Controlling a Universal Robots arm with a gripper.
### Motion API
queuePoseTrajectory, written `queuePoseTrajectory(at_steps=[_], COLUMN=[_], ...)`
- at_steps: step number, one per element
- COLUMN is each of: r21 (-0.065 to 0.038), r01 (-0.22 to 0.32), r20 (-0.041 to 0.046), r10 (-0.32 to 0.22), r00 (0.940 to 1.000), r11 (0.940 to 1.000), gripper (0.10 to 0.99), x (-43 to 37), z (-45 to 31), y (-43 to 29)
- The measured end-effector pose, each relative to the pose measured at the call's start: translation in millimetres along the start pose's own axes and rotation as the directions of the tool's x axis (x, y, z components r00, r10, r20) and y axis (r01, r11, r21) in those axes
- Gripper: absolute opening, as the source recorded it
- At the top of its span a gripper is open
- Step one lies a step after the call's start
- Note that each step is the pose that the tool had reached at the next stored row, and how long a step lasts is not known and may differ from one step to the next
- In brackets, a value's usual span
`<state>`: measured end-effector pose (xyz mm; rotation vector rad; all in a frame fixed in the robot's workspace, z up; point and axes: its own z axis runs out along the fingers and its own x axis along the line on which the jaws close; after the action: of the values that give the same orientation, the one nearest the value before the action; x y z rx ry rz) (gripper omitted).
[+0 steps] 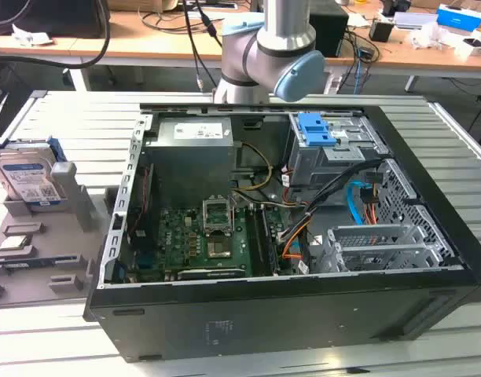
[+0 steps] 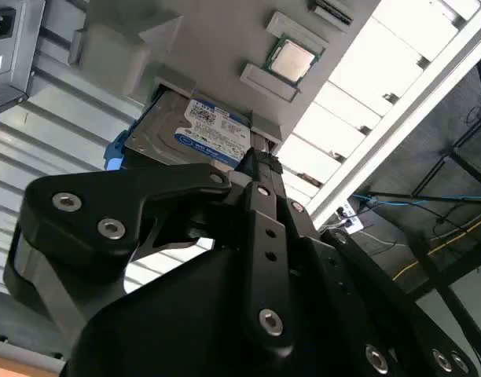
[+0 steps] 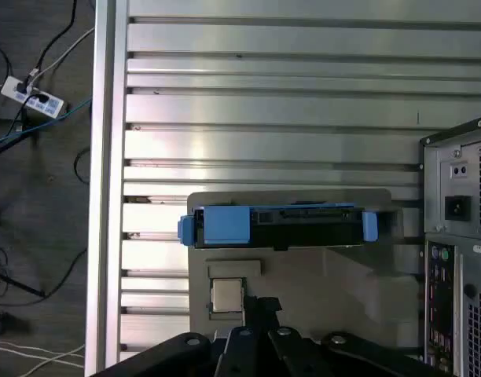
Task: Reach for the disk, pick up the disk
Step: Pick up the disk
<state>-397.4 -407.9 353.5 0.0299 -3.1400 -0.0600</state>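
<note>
- Table (image 1: pixel 83 118): ribbed aluminium slats, matte silver, running lengthwise under everything.
- Case (image 1: pixel 264 322): black steel tower lying on its side, open, with a green board, a grey power box and bundled wires inside. It sits on the exterior view's right.
- Arm (image 1: pixel 280 47): smooth grey tube with a pale blue joint cap, rising behind the case.
- Holder (image 1: pixel 71 243): flat grey plastic tray with moulded slots and recesses, lying on the table just beside the case, on the exterior view's left.
- Gripper (image 3: pixel 260 308): black metal linkage with bright bolt heads. In the first wrist view it hangs over the holder's edge, nearest the chip and apart from the disk. I cannot tell whether it is clenched or released.
- Disk (image 1: pixel 24 179): rectangular slab of dull silver metal. It has a white-and-blue barcode label on its broad face and a glossy blue plastic frame along its edges.
  - It stands on one long edge in a slot of the holder, at the exterior view's far left, well apart from the arm.
  - In the exterior view its label face is turned towards the camera and leans back a little.
  - In the first wrist view it (image 3: pixel 276 224) shows edge-on. Its long axis lies level and parallel to the slats, and one short end points at the case.
  - The second wrist view shows its label (image 2: pixel 213 129) beyond the gripper's tip.
- Chip (image 3: pixel 227 294): small flat silver square, seated in a shallow recess of the holder near the disk.
</note>
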Motion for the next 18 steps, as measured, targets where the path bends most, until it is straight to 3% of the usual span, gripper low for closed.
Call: queuePoseTrajectory(at_steps=[1,2,5,11,18], r21=[0.000,0.000,0.000,-0.001,-0.003], r01=[0.019,0.079,0.172,0.263,0.369], r20=[-0.0008,-0.0031,-0.0066,-0.0100,-0.0141], r10=[-0.019,-0.079,-0.172,-0.263,-0.369], r00=[0.9998,0.9969,0.9850,0.9647,0.9292], r11=[0.9998,0.9969,0.9851,0.9648,0.9294], gripper=[0.106,0.106,0.106,0.106,0.106], x=[0.0,0.0,0.0,0.0,0.0], z=[0.0,0.0,0.0,0.0,0.0], y=[0.0,0.0,0.0,0.0,0.0])
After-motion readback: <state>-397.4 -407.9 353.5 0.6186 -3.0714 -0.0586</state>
